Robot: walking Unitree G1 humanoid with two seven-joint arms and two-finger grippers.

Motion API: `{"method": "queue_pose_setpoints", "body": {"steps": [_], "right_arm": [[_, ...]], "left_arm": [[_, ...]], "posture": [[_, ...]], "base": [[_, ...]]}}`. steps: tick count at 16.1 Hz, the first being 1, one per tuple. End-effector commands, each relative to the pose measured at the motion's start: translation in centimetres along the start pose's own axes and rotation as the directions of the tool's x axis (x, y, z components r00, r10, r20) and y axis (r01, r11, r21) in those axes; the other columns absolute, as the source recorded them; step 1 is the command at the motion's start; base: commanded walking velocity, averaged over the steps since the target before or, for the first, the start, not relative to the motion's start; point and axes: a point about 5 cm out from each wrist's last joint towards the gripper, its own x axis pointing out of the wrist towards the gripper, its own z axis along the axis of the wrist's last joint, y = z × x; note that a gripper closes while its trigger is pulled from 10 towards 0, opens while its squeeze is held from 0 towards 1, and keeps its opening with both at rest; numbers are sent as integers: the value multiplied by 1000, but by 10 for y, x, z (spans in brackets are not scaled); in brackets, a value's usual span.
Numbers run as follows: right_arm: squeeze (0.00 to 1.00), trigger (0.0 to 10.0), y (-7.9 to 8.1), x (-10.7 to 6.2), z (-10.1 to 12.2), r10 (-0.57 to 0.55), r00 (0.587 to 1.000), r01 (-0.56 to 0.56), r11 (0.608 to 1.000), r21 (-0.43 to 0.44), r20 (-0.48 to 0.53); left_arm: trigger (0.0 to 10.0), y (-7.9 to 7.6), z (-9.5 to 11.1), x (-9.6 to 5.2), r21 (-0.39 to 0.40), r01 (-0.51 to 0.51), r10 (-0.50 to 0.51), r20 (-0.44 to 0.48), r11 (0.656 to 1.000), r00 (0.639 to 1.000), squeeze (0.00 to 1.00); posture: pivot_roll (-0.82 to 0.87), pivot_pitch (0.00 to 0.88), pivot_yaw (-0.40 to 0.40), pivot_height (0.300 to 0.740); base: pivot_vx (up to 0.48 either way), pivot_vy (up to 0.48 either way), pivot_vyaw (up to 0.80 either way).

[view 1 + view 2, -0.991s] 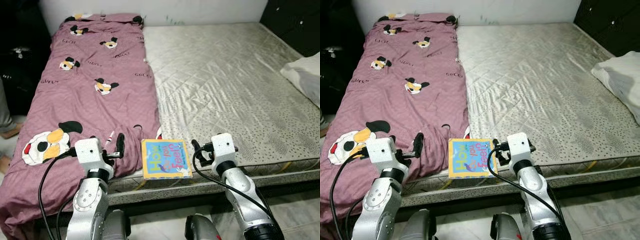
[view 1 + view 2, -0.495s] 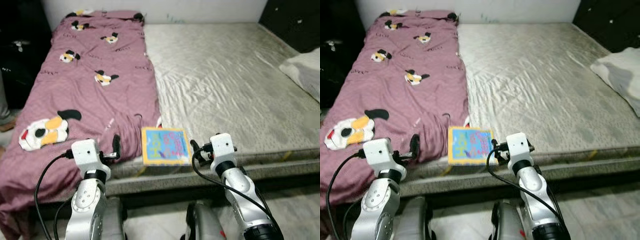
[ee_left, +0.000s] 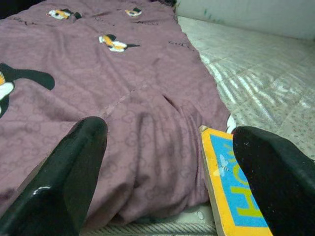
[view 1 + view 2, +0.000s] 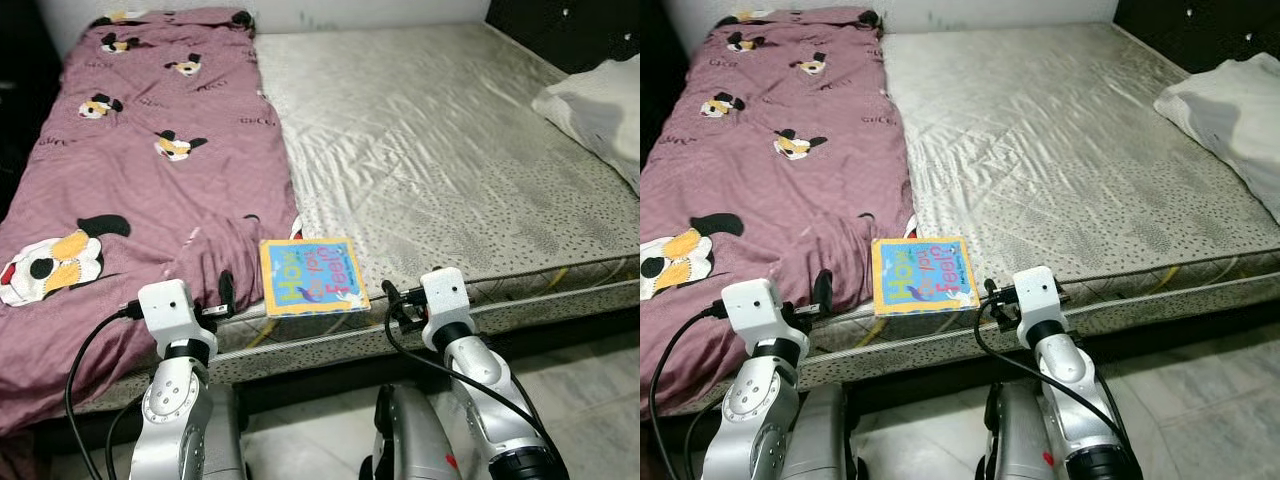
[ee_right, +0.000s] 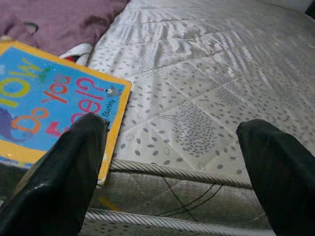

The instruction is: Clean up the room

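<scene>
Yellow-bordered blue picture book point(image 4: 311, 276) lies flat at near edge of grey quilted mattress point(image 4: 440, 140), touching mauve cartoon-print blanket point(image 4: 130, 190). Left gripper point(image 3: 162, 177) hovers at blanket edge beside book, jaws spread, holding nothing. Right gripper point(image 5: 172, 167) hovers at book's other side, jaws spread, holding nothing. White pillow point(image 4: 600, 105) well apart from book.

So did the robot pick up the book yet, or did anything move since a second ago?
Not yet. Both grippers have come down and the camera view has shifted, so more of the bed's near edge and floor shows. The left gripper and right gripper still hover open just short of the mattress, holding nothing. The book lies flat in the same spot by the purple blanket, and the white pillow stays put.
</scene>
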Motion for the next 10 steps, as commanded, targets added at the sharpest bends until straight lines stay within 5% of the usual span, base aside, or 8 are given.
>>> {"method": "queue_pose_setpoints", "body": {"steps": [1, 10], "right_arm": [[0, 10000, 6, 0, 2, 15, 1000, -15, 1000, -7, 17], [0, 10000, 2, 0, 1, -5, 1000, 5, 1000, 11, 12]], "left_arm": [[10000, 4, -3, -1, -2, -21, 21, -20, 1000, 1000, 0], [10000, 11, -1, 16, -29, -28, 27, -18, 999, 999, 0]], "posture": [[18, 99, -19, 553], [4, 97, -17, 553]], "base": [[0, 0, 800], [0, 0, 89]]}}
